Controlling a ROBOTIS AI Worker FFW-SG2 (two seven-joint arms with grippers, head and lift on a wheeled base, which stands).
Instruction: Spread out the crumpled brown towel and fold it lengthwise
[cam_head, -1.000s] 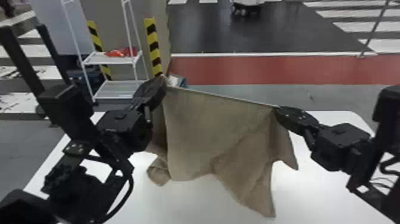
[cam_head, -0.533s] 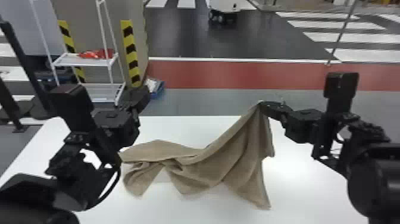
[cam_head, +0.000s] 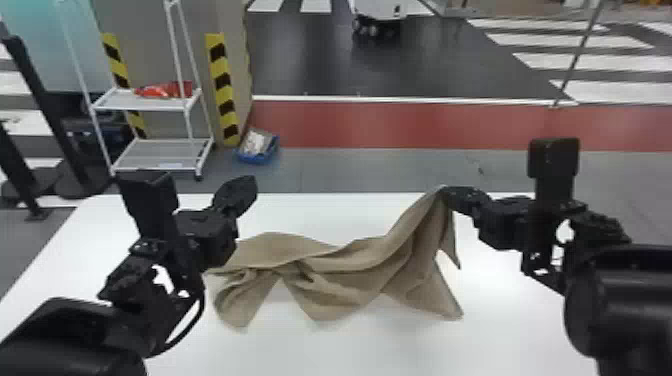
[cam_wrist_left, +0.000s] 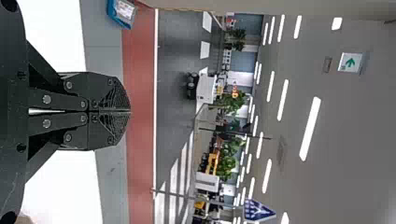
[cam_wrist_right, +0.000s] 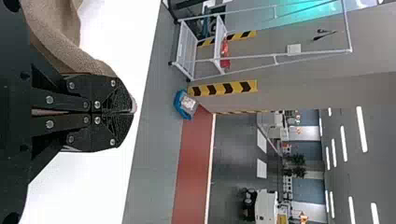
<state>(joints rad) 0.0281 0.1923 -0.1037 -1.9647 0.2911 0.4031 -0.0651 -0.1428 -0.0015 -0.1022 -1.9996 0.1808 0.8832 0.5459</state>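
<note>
The brown towel (cam_head: 320, 285) lay rumpled on the white table (cam_head: 350, 355), one corner raised in the right gripper (cam_head: 444, 190); those jaws were clamped on the cloth, a sliver of it showing past the tips in the right wrist view. The left gripper (cam_head: 251, 181) hung empty, its fingertips (cam_wrist_left: 122, 112) pressed together and pointing to about one o'clock, twelve being straight away from the robot.

The long axis ran from the held corner at two o'clock down to the loose end (cam_head: 227, 287) at eight; that end lay at roughly seven o'clock from the left tips and lower than them, so the left arm was clearly the nearer one. The next move probably called for drawing the left gripper back toward seven, opening it and taking a free corner; the deep folds there could easily have given it a mid-edge pinch instead.
</note>
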